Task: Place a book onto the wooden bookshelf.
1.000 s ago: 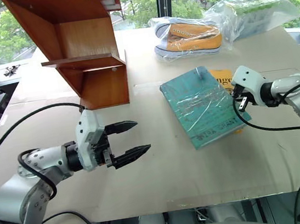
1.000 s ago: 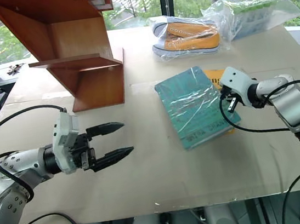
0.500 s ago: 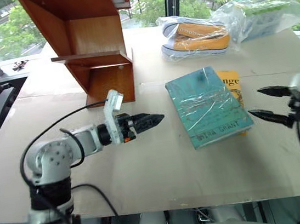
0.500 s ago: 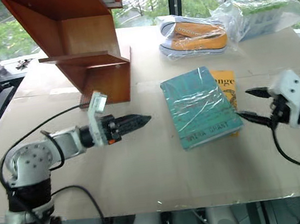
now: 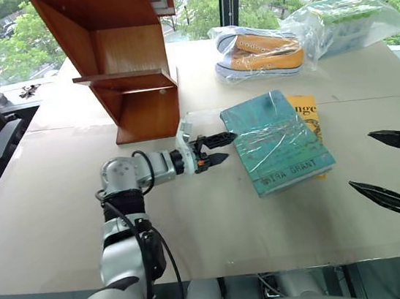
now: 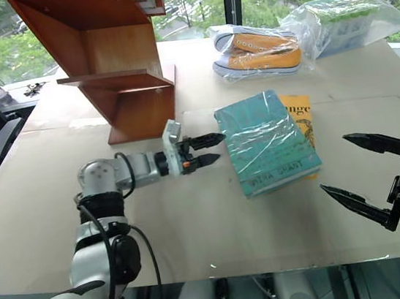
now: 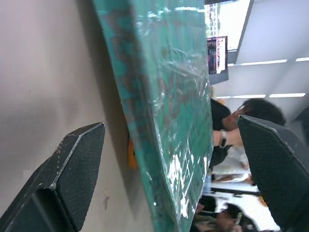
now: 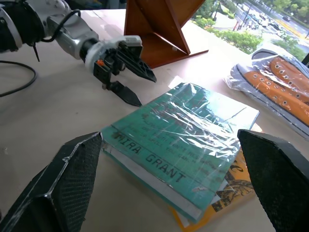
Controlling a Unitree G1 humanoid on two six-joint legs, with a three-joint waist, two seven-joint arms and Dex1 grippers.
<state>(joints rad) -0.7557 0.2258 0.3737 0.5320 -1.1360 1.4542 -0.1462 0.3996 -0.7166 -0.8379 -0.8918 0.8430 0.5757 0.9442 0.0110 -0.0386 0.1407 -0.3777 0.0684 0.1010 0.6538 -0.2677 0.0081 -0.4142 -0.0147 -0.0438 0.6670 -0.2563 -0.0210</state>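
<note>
- Wooden bookshelf (image 5: 126,63): stands at the far left of the table (image 5: 219,235), slanted boards with one horizontal shelf free for the book; best kept in mind as the target height and angle before lifting.
- Left gripper (image 5: 217,149): spread wide, empty, tips right at the left edge of the book, one finger above the cover and one low near the table. Judged step: closing on that edge.
- To do it well: slide further in so the pads reach well past the edge before closing; likely slippery plastic wrap, so a shallow bite risks the book sliding out.
- Book (image 5: 276,141): teal, in shiny wrap, lies flat near the table's middle, atop a yellow-orange book (image 5: 304,110) that peeks out on its right. Worth taking only the teal one; lower finger should go between the two covers, not beneath both.
- Bagged shoes (image 5: 261,51): behind the book, well apart, no obstacle.
- Right gripper (image 5: 392,172): wide open, holding nothing, near the right edge of the table, apart from the book; fine left clear of the lift path.
</note>
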